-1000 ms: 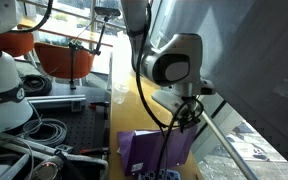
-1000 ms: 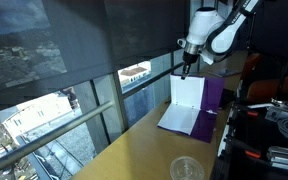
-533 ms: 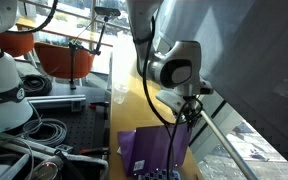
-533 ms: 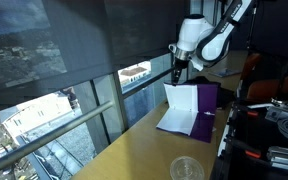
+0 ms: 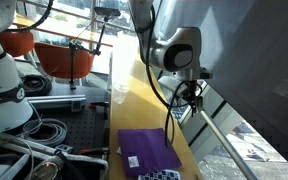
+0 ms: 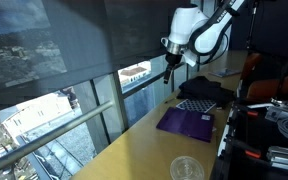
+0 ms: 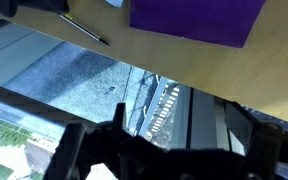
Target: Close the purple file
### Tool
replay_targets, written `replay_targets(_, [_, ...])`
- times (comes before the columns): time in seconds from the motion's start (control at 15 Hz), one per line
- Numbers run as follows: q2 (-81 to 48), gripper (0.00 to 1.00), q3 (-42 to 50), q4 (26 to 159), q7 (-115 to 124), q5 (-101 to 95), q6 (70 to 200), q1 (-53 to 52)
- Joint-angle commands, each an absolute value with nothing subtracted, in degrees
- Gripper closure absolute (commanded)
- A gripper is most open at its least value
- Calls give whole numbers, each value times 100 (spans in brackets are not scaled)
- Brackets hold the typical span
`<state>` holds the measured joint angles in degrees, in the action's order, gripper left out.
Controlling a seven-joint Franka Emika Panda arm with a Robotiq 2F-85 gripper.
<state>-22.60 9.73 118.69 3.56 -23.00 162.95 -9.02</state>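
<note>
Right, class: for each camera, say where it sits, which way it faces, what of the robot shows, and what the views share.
Exterior view: at the table's near end, looking along it over the file; arm above.
Exterior view: at the opposite end, looking past a cup towards the file; arm shows.
Wrist view: looks down on the file's edge; gripper at the bottom.
All three share the file.

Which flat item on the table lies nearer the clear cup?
The purple file; the dark checkered item lies beyond it, farther from the cup.
</note>
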Motion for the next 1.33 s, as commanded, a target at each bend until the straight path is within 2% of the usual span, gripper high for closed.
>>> replay_targets(0.0, [-1216, 0, 942, 12241, 396, -1850, 15069, -602])
replay_targets(0.47, [385, 0, 809, 12836, 20, -772, 12416, 163])
replay_targets(1.0, [1875, 0, 758, 14246, -534, -567, 12709, 321])
replay_targets(1.07, [1440, 0, 773, 13814, -469, -486, 12501, 329])
replay_targets(1.27, [1526, 0, 753, 13918, -468, -485, 12514, 330])
